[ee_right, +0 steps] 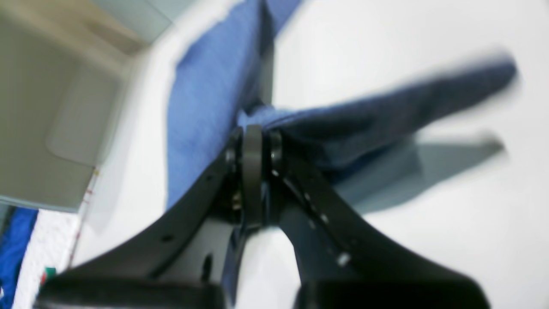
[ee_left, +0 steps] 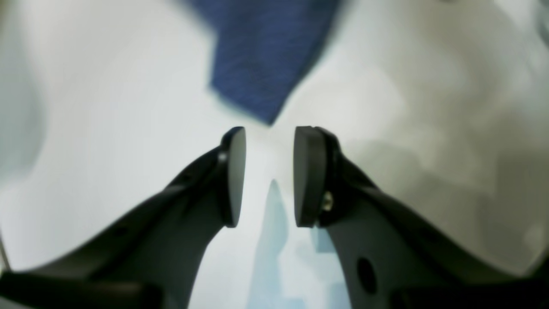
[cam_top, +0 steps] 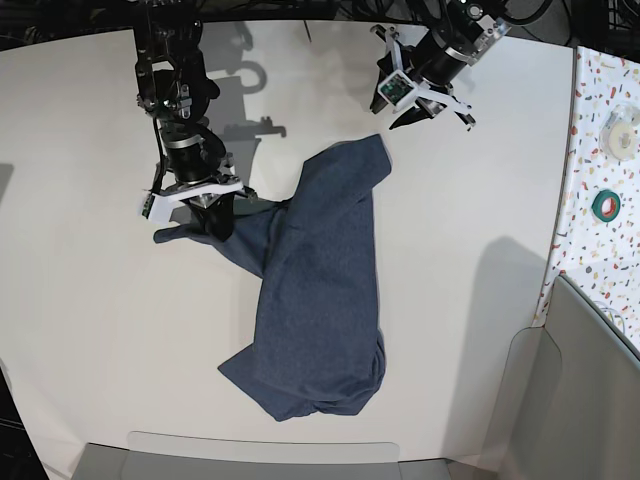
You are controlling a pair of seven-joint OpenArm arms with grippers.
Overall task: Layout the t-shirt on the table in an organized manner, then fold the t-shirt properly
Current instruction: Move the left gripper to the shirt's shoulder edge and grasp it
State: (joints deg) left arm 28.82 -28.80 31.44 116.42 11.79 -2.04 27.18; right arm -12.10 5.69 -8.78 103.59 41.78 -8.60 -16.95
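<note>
Right end effector [ee_right: 253, 141] pinches the t-shirt [cam_top: 315, 300], apparently a sleeve; left end effector [ee_left: 270, 176] hangs released above the table [cam_top: 480, 280].

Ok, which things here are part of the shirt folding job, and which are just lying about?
Part of the job:
t-shirt
table
right pincer, shut on the shirt
left pincer, open, holding nothing

Just lying about:
green tape roll
white tape roll
speckled strip
</note>
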